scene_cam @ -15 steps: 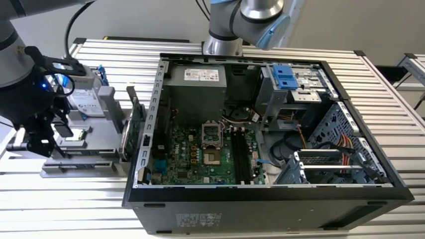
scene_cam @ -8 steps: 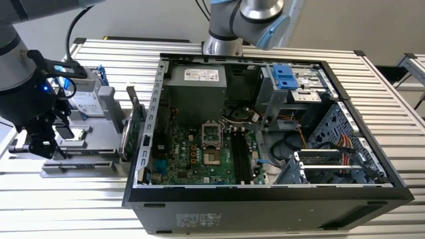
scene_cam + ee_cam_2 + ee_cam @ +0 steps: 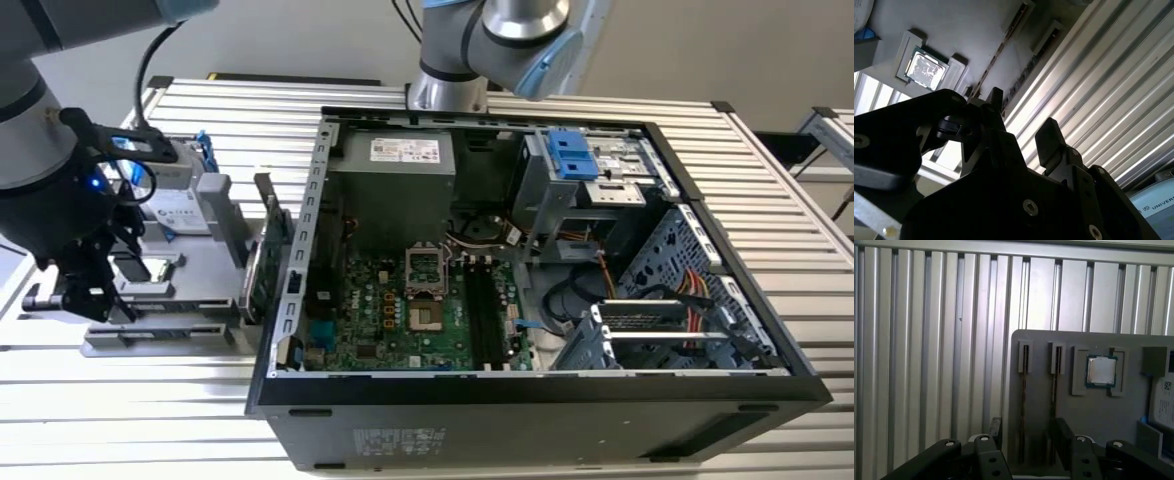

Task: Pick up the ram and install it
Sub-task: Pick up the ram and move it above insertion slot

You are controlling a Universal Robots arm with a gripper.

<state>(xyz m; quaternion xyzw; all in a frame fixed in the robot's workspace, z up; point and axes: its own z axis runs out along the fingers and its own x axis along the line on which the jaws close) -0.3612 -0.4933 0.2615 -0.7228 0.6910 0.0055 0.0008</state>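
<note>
Above the ram (image 3: 1023, 400) in the gray tray (image 3: 1104, 425), parted jaws.

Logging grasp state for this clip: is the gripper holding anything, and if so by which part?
Nothing. The gripper is open, its fingers empty over the grey tray.

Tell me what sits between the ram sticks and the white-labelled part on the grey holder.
A silver-lidded processor chip, in its own recess of the grey holder, beside the ram sticks; the first wrist view shows it.
</note>
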